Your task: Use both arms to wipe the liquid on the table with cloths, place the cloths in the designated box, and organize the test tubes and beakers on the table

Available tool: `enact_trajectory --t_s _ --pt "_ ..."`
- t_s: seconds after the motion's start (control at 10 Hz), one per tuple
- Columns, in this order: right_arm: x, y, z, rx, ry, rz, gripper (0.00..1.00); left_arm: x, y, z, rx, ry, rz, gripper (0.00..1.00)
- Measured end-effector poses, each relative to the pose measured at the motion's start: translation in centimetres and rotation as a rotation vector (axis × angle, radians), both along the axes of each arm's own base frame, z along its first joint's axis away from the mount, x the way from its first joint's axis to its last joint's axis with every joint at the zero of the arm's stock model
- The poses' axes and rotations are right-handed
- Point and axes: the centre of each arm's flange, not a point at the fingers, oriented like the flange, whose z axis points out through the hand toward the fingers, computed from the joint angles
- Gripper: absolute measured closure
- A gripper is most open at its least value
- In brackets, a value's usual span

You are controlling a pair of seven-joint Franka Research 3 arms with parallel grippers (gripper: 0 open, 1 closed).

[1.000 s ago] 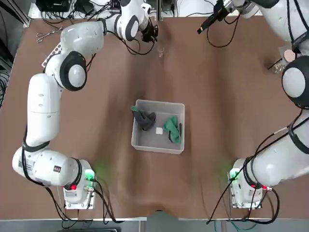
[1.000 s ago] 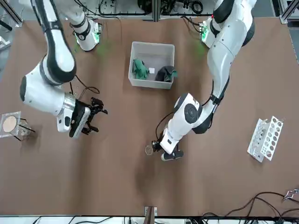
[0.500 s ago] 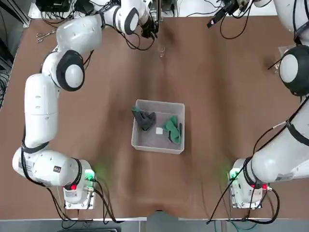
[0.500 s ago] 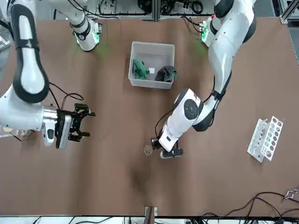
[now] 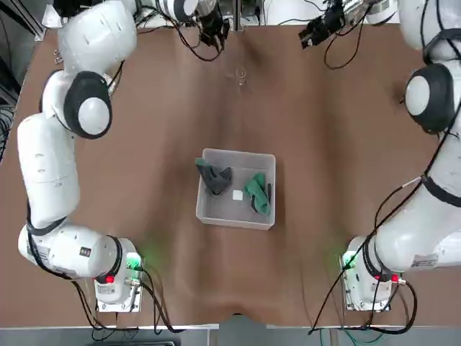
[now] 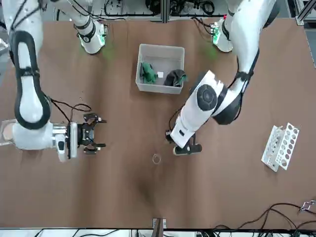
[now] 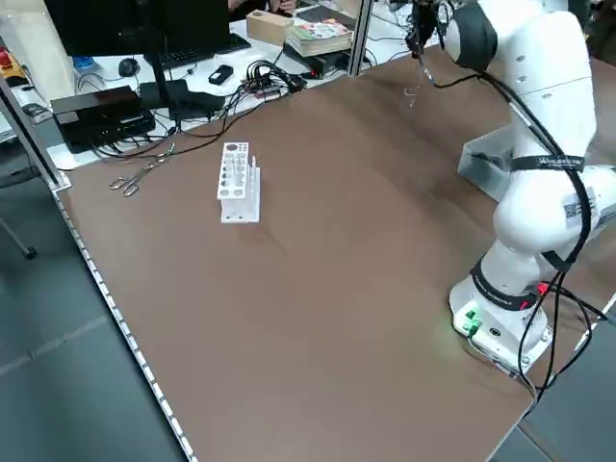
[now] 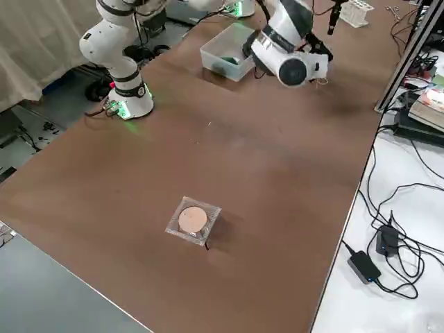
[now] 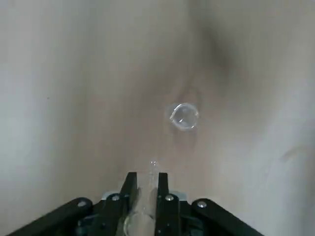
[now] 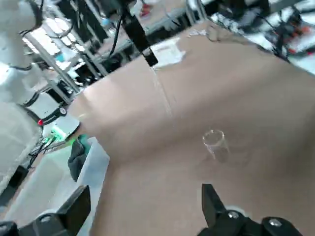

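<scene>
The small glass (image 10: 216, 145) between the table's (image 6: 113, 192) middle and far edge looks light and brittle, best taken gently round its sides; nearby, the left gripper (image 9: 147, 176) pinches a slippery glass tube (image 9: 145, 196), while the right gripper (image 10: 146, 188), towards the right edge, gapes empty.

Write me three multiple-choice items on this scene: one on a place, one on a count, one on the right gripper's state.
1. Where are the two cloths?
A) In the white perforated rack
B) Inside the plastic box
C) Under the beaker

2. How many cloths are there?
A) One
B) Two
C) Four

3. How is the right gripper?
A) Shut on a cloth
B) Shut on the box's rim
C) Open and holding nothing

1: B, the green cloth and the dark grey-green cloth lie within the box.
2: B, one green and one dark grey-green show in the top view.
3: C, the right gripper has its fingers wide apart with nothing between them.
</scene>
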Motion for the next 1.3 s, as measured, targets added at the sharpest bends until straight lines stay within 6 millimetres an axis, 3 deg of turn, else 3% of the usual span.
enact_trajectory --t_s 0.3,0.6,0.8,1.0,1.3 --pt "0.1 5.5 -9.3 0.119 -0.135 0.023 0.0 -0.2 7.8 5.6 0.189 0.067 0.096 0.78" --pt "0.2 9.8 -15.0 0.158 -0.321 -0.057 0.0 1.8 18.0 7.7 0.278 0.091 0.291 0.78" --pt "-0.7 12.9 -19.3 0.192 -0.391 -0.108 0.0 1.9 25.1 7.3 0.302 0.075 0.377 0.78" --pt "-1.8 15.6 -22.5 0.233 -0.42 -0.16 0.0 0.4 34.2 5.9 0.335 0.031 0.404 0.78" --pt "-1.6 17.0 -24.5 0.239 -0.414 -0.213 0.0 -3.1 49.0 5.7 0.37 0.026 0.374 0.78"
